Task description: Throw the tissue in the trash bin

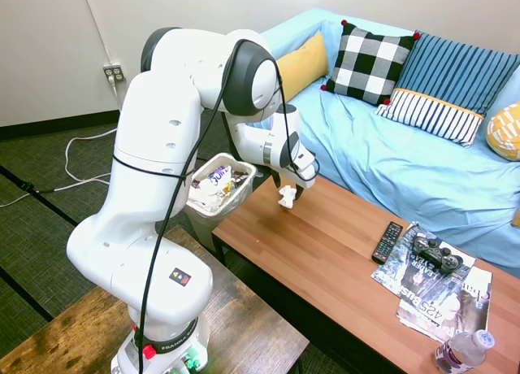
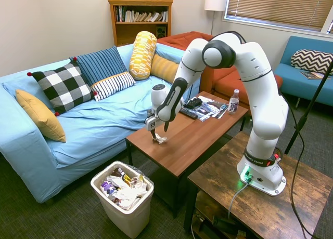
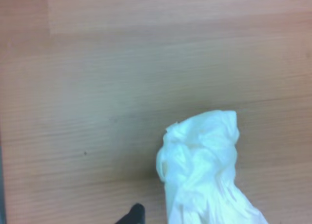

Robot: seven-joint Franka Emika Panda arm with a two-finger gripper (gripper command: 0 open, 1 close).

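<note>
- The gripper points down over the end of the wooden coffee table nearest the trash bin, its fingers open above the tissue
- The tissue lies on the tabletop below the fingertips
- In the wrist view the tissue is a crumpled white wad over bare wood grain
- The trash bin stands on the carpet at about 7 o'clock from the gripper in the second exterior view, just off the table's end, holding white papers and colourful wrappers
- At the far end of the table lie a remote, a game controller on magazines, and a water bottle
- A blue sofa with cushions runs along the table's far side
</note>
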